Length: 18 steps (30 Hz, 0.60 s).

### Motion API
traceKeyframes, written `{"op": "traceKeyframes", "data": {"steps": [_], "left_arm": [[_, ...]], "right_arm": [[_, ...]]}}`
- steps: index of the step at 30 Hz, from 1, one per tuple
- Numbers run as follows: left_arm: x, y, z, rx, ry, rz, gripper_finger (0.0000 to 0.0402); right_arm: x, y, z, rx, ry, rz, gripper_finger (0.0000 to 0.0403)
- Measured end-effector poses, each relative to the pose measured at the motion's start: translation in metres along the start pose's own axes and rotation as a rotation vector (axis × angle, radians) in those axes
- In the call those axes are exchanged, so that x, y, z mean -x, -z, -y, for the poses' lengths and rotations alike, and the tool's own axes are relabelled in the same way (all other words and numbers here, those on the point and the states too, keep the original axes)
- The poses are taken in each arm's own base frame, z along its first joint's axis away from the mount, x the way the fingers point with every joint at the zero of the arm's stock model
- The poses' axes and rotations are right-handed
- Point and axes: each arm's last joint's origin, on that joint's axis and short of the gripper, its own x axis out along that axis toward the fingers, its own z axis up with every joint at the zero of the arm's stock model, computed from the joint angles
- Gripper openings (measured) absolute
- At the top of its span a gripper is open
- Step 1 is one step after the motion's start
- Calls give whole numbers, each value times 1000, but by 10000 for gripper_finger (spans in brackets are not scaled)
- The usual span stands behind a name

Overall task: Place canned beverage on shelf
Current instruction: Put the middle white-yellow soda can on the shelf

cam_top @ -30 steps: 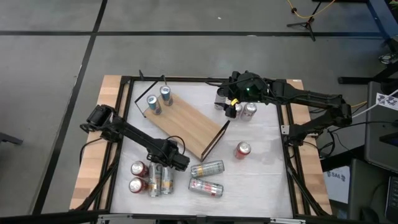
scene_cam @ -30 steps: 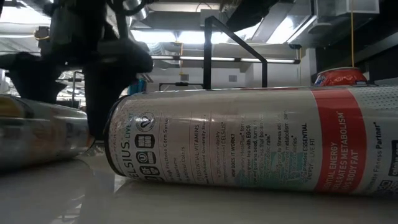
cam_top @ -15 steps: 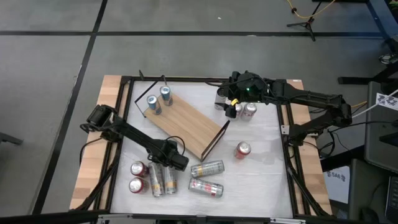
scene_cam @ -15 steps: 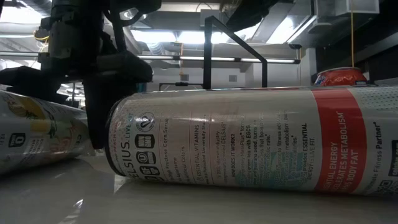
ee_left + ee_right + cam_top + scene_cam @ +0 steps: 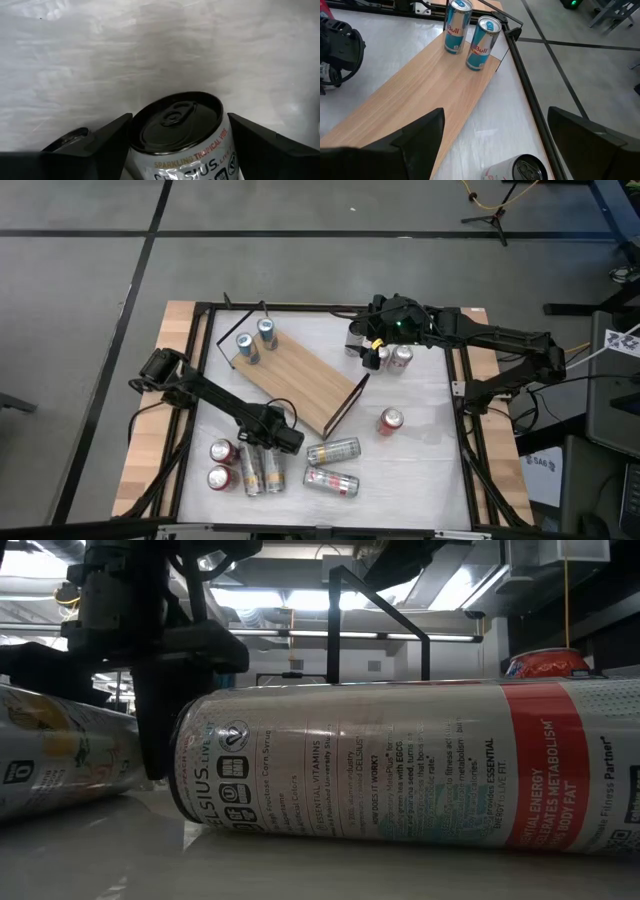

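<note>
Left wrist view: left tool (image 5: 175,145) now closing round can (image 5: 182,135).

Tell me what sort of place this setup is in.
Probably a robotics lab or workshop, not a shop. The table stands on a bare grey floor with dark tape lines, a tripod and yellow cable lie beyond it, and the low view shows exposed ceiling ducts.

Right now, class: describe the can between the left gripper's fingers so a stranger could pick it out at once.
Start at the wooden shelf mid-table, then drop to the cluster of cans near its front-left end. The left gripper straddles one lying can there; unlike the two red cans standing beside it, it lies on its side and reads "Sparkling Tropical".
</note>
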Motion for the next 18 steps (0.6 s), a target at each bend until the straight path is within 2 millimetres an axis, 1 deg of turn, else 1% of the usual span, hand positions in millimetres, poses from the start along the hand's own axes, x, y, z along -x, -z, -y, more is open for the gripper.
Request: {"op": "traceKeyframes", "data": {"steps": [8, 13, 18], "left_arm": [[0, 0, 1, -2, 8, 5, 283], [2, -1, 3, -36, 41, 44, 283], [15, -3, 2, -59, 98, 112, 282]], "right_arm": [[0, 0, 0, 0, 0, 0, 349], [0, 0, 0, 0, 0, 0, 349], [0, 0, 0, 0, 0, 0, 349]]}}
